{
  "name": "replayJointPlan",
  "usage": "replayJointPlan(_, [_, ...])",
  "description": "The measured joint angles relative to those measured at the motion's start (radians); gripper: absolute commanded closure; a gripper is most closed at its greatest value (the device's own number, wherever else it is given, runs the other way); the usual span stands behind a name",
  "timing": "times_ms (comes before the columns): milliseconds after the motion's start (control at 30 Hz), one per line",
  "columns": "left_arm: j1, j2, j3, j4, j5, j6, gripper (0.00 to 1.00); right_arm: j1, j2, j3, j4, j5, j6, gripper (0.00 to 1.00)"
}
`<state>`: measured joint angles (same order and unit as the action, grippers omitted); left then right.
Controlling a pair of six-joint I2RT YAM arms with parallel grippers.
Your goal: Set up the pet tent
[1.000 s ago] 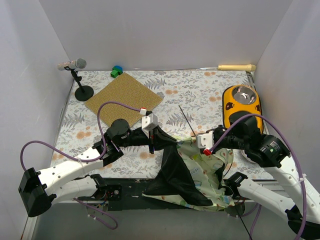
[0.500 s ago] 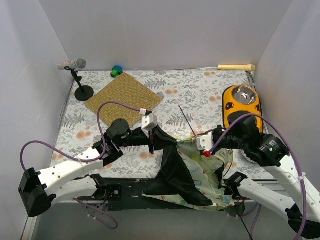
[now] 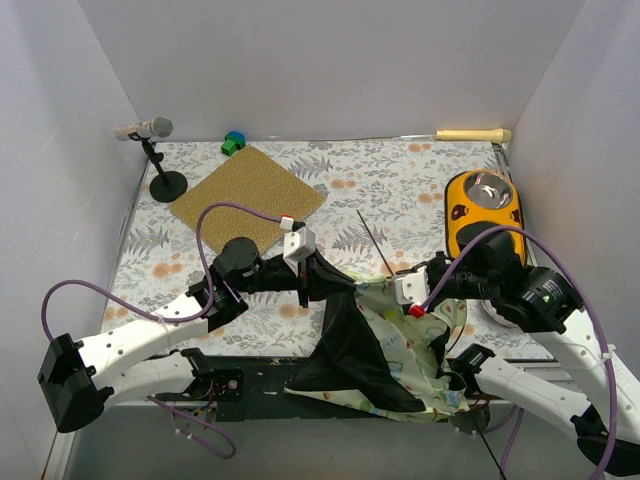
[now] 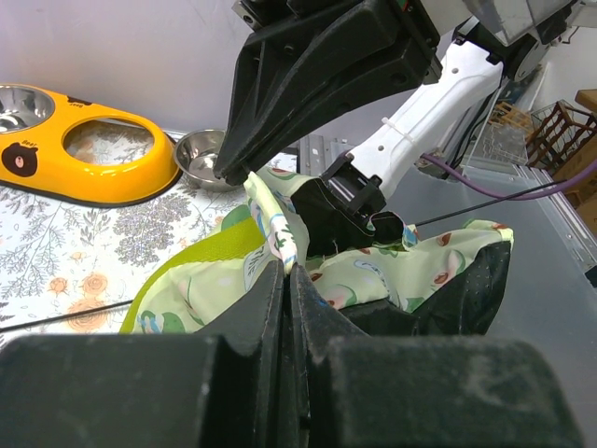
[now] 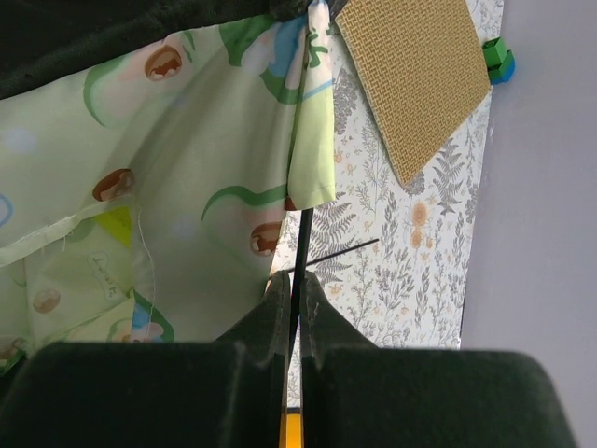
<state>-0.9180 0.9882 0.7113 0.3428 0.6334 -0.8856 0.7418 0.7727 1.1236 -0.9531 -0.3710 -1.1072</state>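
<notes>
The pet tent lies collapsed at the near middle of the table, cream-green printed fabric with its black underside turned up on the left. My left gripper is shut on the tent's fabric edge. My right gripper is shut on a thin black pole that runs into a fabric sleeve. A second loose pole lies on the table beyond the tent. The lime lining shows in the left wrist view.
A brown square mat lies at the back left, with a microphone on a stand and a green block near it. An orange double pet bowl stands at the right, a wooden stick at the back right.
My right gripper has shifted slightly toward the near side with the pole. The left arm and the tent have hardly moved.
</notes>
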Motion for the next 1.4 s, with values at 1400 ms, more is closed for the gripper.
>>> replayJointPlan(1400, [-0.013,0.104,0.042,0.073,0.056,-0.011,1.00,0.060,0.128,0.184,-0.145,0.005,0.005,0.99])
